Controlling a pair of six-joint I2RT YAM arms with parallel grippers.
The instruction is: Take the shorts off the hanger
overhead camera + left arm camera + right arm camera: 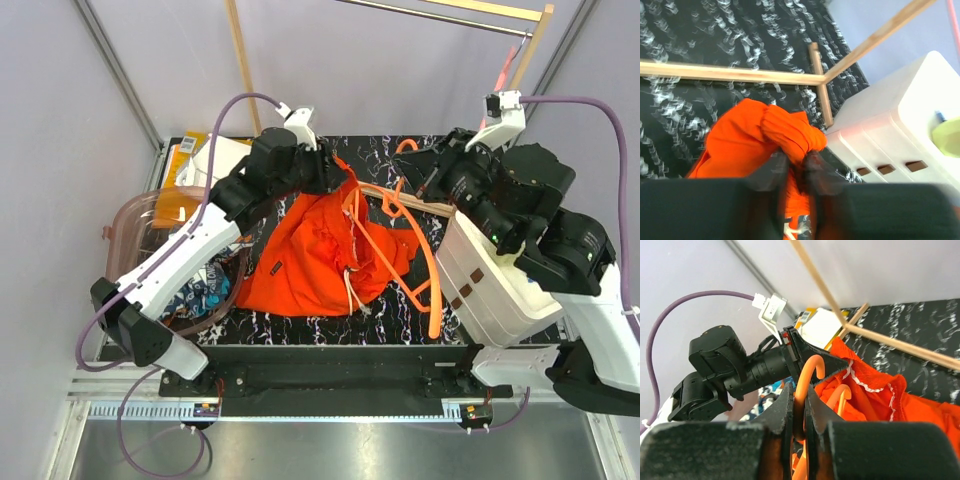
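The plain orange shorts (315, 255) with a white drawstring hang bunched over the dark patterned mat. My left gripper (335, 172) is opening at their upper edge; in the left wrist view the cloth (765, 135) is between the fingers (772, 172). My right gripper (425, 188) is shut on the hook of an orange hanger (807, 375), whose arm (432, 275) slopes down to the right of the shorts. The hanger's curved end (840, 392) shows against the cloth (880, 390). The patterned shorts (212, 290) lie in a clear bin at the left.
A clear plastic bin (135, 225) stands at the left. A white open-topped bin (495, 290) stands at the right under my right arm and also shows in the left wrist view (900, 125). A wooden rail (730, 74) crosses the mat. A rack bar (440, 15) spans the back.
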